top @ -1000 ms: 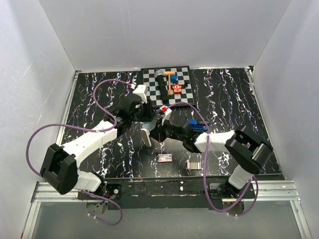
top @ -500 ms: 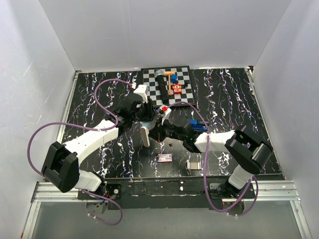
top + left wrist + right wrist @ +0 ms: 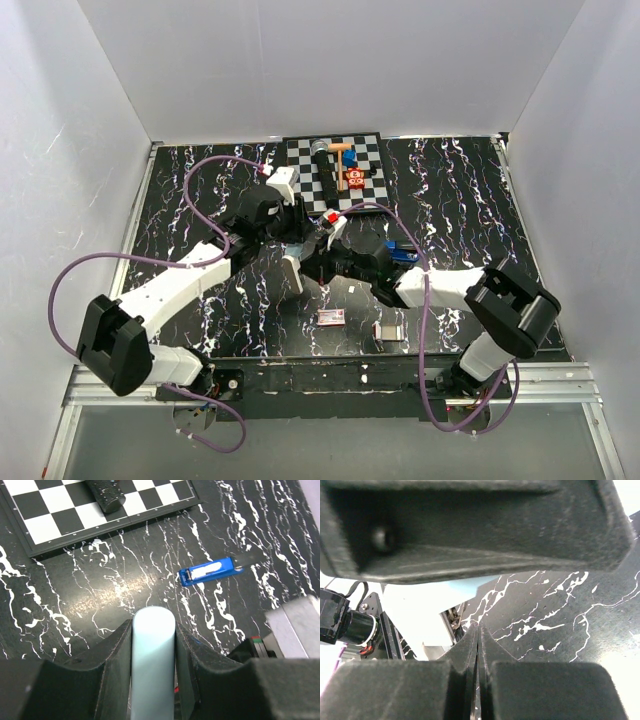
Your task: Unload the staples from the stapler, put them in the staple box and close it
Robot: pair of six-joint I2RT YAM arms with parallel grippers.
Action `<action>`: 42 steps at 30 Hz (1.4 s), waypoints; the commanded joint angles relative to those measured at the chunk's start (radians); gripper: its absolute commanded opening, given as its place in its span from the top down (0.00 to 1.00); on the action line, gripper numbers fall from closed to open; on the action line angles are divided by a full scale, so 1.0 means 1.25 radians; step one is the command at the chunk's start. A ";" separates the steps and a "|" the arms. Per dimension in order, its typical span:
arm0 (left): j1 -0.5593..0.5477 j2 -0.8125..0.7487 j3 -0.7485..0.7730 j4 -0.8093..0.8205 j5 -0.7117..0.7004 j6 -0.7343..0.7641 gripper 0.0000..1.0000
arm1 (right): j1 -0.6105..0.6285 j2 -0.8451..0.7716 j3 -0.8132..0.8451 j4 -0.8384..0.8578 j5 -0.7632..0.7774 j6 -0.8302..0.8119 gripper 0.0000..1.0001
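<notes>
The stapler lies on the black marbled table, dark blue with a white strip on top and a dark end; in the top view the stapler sits just behind the right arm's wrist. My left gripper is shut on a pale-blue oblong piece, which hangs below my left gripper in the top view. My right gripper has its jaws pressed together, with nothing visible between them. It sits close beside the pale-blue piece, left of the stapler.
A checkerboard mat at the back carries a dark cylinder, a toy hammer and small blue and red pieces. A small box and a small metal item lie near the front edge.
The left arm has shifted slightly towards the back. The right arm has risen a little. The stapler has not moved.
</notes>
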 commanded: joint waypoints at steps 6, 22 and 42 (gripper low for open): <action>0.006 -0.133 0.012 -0.013 0.135 0.016 1.00 | 0.015 -0.088 -0.005 -0.105 0.034 -0.067 0.99; 0.006 -0.277 -0.012 -0.075 0.228 0.071 1.00 | 0.014 -0.337 0.091 -0.475 0.254 -0.241 0.99; 0.006 -0.398 -0.065 0.082 0.476 0.016 1.00 | 0.014 -0.556 0.106 -0.666 -0.075 -0.170 0.99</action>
